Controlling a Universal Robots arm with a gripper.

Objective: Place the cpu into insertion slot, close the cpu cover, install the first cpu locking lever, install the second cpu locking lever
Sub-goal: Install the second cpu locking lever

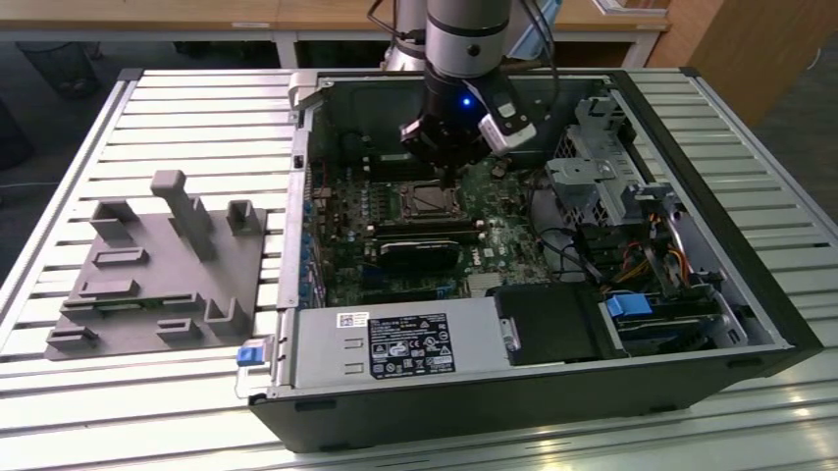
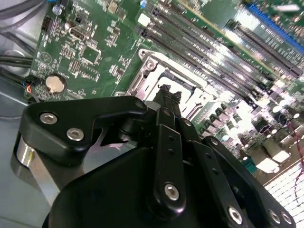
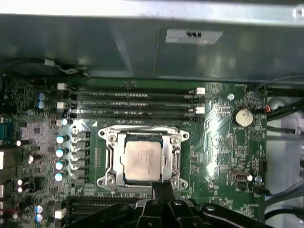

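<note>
The cpu (image 3: 141,160), a silvery square chip, lies in the insertion slot (image 1: 426,201) on the green board. The cpu cover (image 3: 174,159), a metal frame with a window, lies flat around it and the chip top shows through. In the first wrist view my gripper (image 3: 163,189) has its black fingers pressed together at the edge of the socket frame. In the second wrist view the gripper (image 2: 166,93) points its tip down at the cover (image 2: 154,64). In the exterior view the gripper (image 1: 452,175) hangs just beyond the socket, inside the open case. It holds nothing that I can see.
Long black memory slots (image 3: 137,104) run beside the socket. A black heatsink block (image 1: 416,250) sits on its other side. A drive cage (image 1: 590,186) and cables stand at the exterior view's right. A grey fixture (image 1: 157,265) rests on the slatted table outside the case.
</note>
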